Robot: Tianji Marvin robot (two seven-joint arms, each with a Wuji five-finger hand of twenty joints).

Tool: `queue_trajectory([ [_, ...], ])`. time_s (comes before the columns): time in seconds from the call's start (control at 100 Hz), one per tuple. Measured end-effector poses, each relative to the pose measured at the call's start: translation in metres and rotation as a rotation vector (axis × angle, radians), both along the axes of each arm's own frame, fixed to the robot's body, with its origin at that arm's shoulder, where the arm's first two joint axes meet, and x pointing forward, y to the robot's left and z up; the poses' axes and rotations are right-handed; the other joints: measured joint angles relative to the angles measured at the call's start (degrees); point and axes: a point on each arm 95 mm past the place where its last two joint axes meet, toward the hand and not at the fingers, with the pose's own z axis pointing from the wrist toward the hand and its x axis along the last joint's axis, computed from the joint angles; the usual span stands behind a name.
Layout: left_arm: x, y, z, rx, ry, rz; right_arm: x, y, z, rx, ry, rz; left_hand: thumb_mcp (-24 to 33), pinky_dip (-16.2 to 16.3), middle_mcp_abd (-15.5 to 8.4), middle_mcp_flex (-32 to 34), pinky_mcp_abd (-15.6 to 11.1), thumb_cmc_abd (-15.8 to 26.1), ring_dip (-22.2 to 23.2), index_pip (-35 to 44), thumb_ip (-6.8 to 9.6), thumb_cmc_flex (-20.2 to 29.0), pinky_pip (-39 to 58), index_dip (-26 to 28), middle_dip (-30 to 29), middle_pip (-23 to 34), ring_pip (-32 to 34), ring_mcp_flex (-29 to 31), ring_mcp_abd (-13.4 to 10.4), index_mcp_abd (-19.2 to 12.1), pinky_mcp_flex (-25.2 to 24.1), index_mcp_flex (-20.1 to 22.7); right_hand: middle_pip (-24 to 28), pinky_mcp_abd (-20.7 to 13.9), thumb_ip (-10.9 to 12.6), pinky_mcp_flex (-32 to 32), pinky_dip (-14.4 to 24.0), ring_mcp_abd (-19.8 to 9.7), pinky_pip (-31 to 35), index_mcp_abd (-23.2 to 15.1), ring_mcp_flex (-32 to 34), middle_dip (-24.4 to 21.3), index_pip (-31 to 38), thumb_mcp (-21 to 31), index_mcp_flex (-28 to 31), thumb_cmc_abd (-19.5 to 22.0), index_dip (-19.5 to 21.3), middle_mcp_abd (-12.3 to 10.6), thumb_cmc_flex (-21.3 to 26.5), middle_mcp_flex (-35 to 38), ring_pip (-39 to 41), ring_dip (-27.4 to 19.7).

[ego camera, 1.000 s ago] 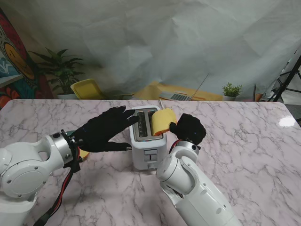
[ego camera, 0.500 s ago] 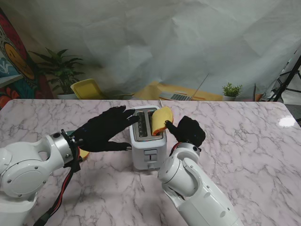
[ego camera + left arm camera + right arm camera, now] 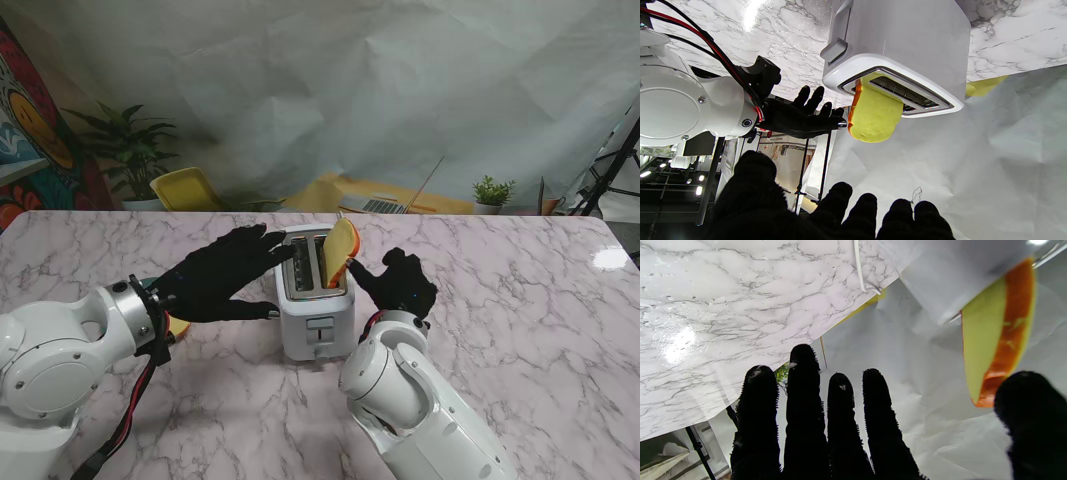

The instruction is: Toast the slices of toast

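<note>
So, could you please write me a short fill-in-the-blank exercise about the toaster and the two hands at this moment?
1. The toast slice stands partly inside a slot of the white ____.
2. The right hand has its fingers spread and holds ____.
3. The left hand hovers above the toaster's ____ side in the stand view.
4. The table has a ____ pattern.

Missing words: toaster; nothing; left; marble

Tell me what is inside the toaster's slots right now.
One toast slice stands tilted in the toaster's right slot, mostly sticking out. The left slot looks empty from the stand view; its depths and the slice's lower end are hidden.
</note>
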Motion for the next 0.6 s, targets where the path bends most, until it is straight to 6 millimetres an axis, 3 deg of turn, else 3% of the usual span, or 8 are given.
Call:
queue_trajectory([
  [0.18, 0.000, 0.000, 0.000, -0.002, -0.002, 0.000, -0.006, 0.000, 0.003, 0.024, 0.024, 0.012, 0.00, 0.00, 0.00, 0.00, 0.00, 0.00, 0.00, 0.00, 0.00, 0.00, 0.00, 0.00, 0.00, 0.00, 0.00, 0.00, 0.00, 0.00, 0.00, 0.00, -5.44, 0.65, 0.14, -5.10, 0.02, 0.71, -4.89, 2.87, -7.00, -4.73, -8.24, -1.46, -4.72, 1.74, -2.25, 1.69, -2.29, -6.48, -7.30, -3.47],
  [0.5, 0.000, 0.000, 0.000, -0.003, -0.004, 0.002, -0.022, -0.006, 0.010, 0.052, 0.010, 0.006, 0.00, 0.00, 0.00, 0.00, 0.00, 0.00, 0.00, 0.00, 0.00, 0.01, 0.00, 0.00, 0.00, 0.00, 0.00, 0.00, 0.00, 0.00, 0.00, 0.00, -10.24, 0.68, 0.14, -12.10, -0.13, 0.67, -11.29, 6.32, -15.75, -9.10, -20.16, -3.53, -5.43, 4.05, -2.96, 3.92, -2.80, -13.08, -14.15, -7.41],
  [0.6, 0.000, 0.001, 0.001, -0.002, -0.009, 0.005, -0.033, -0.009, 0.015, 0.045, -0.013, -0.001, 0.00, 0.00, 0.00, 0.00, 0.00, 0.00, 0.00, 0.00, 0.00, 0.01, 0.00, 0.00, 0.00, 0.00, 0.00, 0.00, 0.00, 0.00, 0.00, 0.00, -10.29, 0.59, 0.14, -13.93, -0.16, 0.67, -13.12, 7.78, -17.92, -10.52, -25.27, -4.69, -5.40, 4.03, 0.61, 4.82, -1.76, -14.55, -15.51, -8.52],
])
